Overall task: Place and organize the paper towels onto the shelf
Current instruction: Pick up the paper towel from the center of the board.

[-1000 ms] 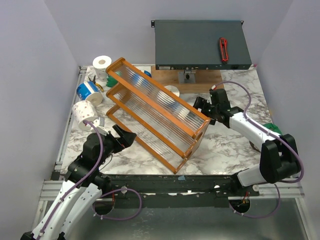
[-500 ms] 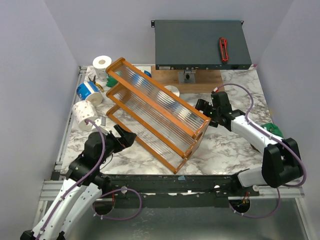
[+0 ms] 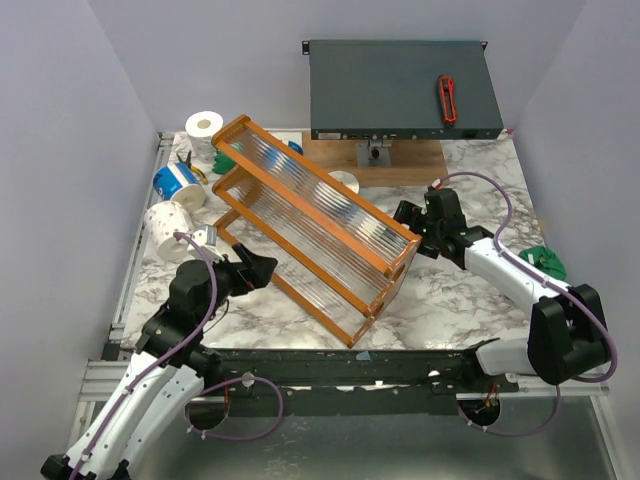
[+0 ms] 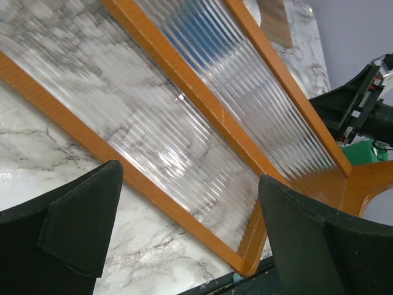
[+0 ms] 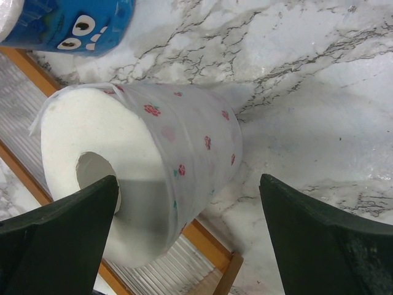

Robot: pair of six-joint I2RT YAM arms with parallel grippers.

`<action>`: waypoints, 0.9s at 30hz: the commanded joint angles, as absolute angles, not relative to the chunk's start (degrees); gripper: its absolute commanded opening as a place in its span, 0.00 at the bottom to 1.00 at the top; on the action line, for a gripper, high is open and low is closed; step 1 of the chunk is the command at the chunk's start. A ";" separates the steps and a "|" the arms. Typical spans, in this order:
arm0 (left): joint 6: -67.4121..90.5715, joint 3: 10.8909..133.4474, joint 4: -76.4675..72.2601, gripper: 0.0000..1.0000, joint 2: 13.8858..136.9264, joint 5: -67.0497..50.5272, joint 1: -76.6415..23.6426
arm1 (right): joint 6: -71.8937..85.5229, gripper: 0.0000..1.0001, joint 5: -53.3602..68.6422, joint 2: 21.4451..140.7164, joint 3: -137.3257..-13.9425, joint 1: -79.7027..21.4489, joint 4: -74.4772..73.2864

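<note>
The shelf [image 3: 310, 225] lies diagonally across the marble table, its orange-brown frame [image 4: 178, 67] filling the left wrist view. My left gripper [image 3: 262, 267] is open just off the shelf's near-left side, with nothing between its fingers [image 4: 80, 215]. My right gripper [image 3: 405, 216] is open at the shelf's right end. In the right wrist view a white flower-printed paper towel roll [image 5: 147, 178] lies between the open fingers [image 5: 325, 233] without being gripped, against the shelf frame [image 5: 209, 236]. A blue-wrapped roll [image 5: 73, 24] lies beyond it. More rolls, white [image 3: 205, 125], blue [image 3: 176, 183] and white [image 3: 167, 222], sit at far left.
A dark grey metal box [image 3: 400, 88] with a red tool [image 3: 447, 99] on it stands at the back on a wooden board [image 3: 400, 160]. A green-wrapped roll [image 3: 548, 262] lies at the right edge, another green one [image 3: 225, 160] behind the shelf. Yellow-handled pliers [image 3: 190, 162] lie among the left rolls.
My right gripper has opened wider and drawn back slightly from the shelf's end. My left gripper has edged forward toward the shelf's near side. The shelf has barely shifted.
</note>
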State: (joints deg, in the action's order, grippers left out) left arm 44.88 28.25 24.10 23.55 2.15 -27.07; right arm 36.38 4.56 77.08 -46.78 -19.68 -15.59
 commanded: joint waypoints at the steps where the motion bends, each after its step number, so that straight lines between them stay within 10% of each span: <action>1: 42.89 26.91 19.35 0.95 21.86 0.51 -26.75 | 36.33 1.00 2.23 76.64 -46.69 -19.86 -14.21; 21: 45.17 26.38 20.28 0.93 22.60 0.35 -26.84 | 35.02 0.81 3.16 78.34 -43.43 -19.82 -12.22; 27: 45.54 26.42 20.48 0.93 22.59 0.23 -26.81 | 35.68 0.61 3.63 79.03 -42.42 -19.86 -11.43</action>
State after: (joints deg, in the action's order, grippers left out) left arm 45.04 26.72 20.88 23.03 1.43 -27.07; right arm 36.56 4.51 77.62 -44.80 -19.84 -9.93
